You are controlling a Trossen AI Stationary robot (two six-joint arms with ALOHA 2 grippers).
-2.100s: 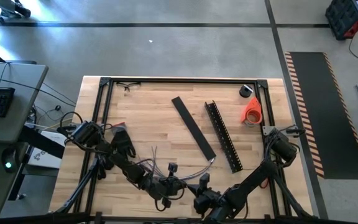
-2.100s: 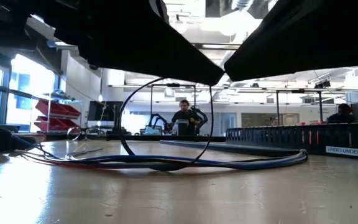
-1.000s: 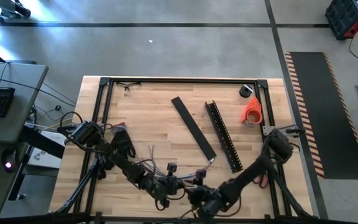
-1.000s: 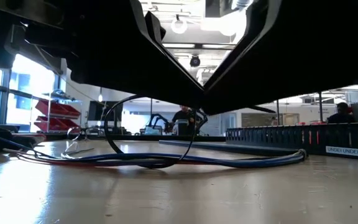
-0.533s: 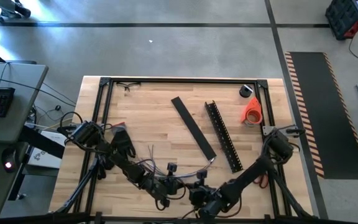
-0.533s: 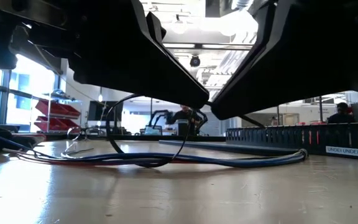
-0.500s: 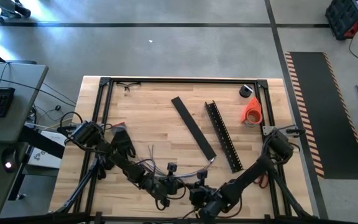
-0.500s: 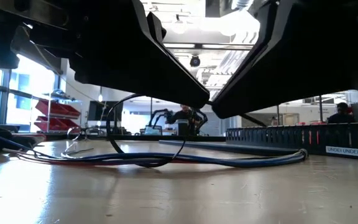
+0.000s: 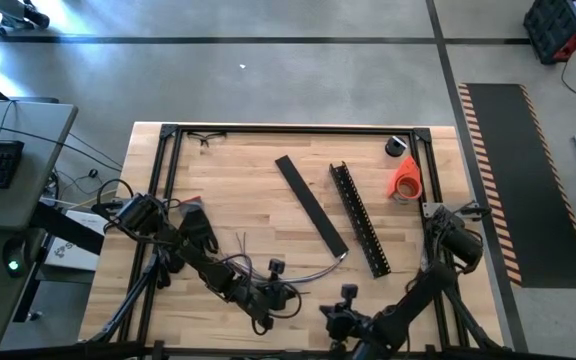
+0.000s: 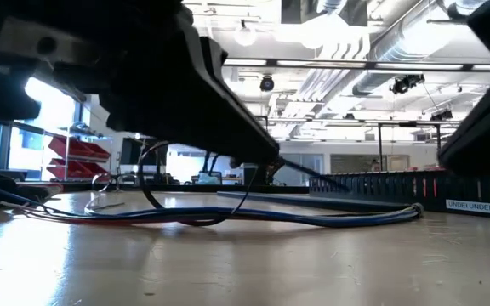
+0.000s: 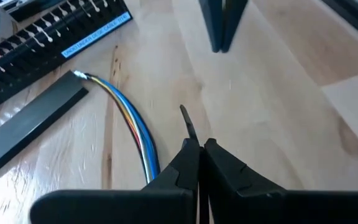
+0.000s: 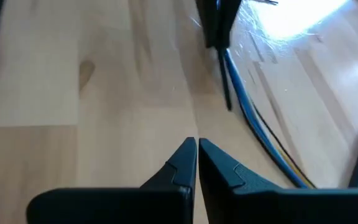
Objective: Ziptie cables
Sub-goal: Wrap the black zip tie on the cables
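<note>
The cables [image 9: 313, 274] lie as a thin bundle on the wooden table, blue and dark in the low view [image 10: 330, 219] and the left wrist view [image 11: 135, 134]. A black zip tie forms a loop [image 10: 153, 201] that reaches down to the bundle. My left gripper [image 9: 288, 298] [image 11: 199, 146] is shut on the zip tie just above the cables. My right gripper [image 9: 330, 318] [image 12: 196, 144] is shut with nothing between its fingers. It stands a little to the right of the left gripper and nearer the front edge. My left gripper pinches the black zip tie between its two shut fingers, slanting down from the table's left. The pointed tail [image 11: 187, 122] sticks out past the fingertips. The loop [image 10: 228, 208] hangs below the fingers, its lower part down at the cables on the table.
A flat black strip [image 9: 311, 205] and a long slotted channel bar [image 9: 360, 220] lie slantwise past the cables. An orange roll [image 9: 405, 178] and a small dark roll [image 9: 397, 146] stand at the far right. A black frame rail [image 9: 163, 200] edges the table.
My right gripper has drawn away from the left gripper, toward the table's right and near edges, and its arm has left the middle of the low view. The zip tie loop has shrunk a little. My left gripper has moved down a little.
</note>
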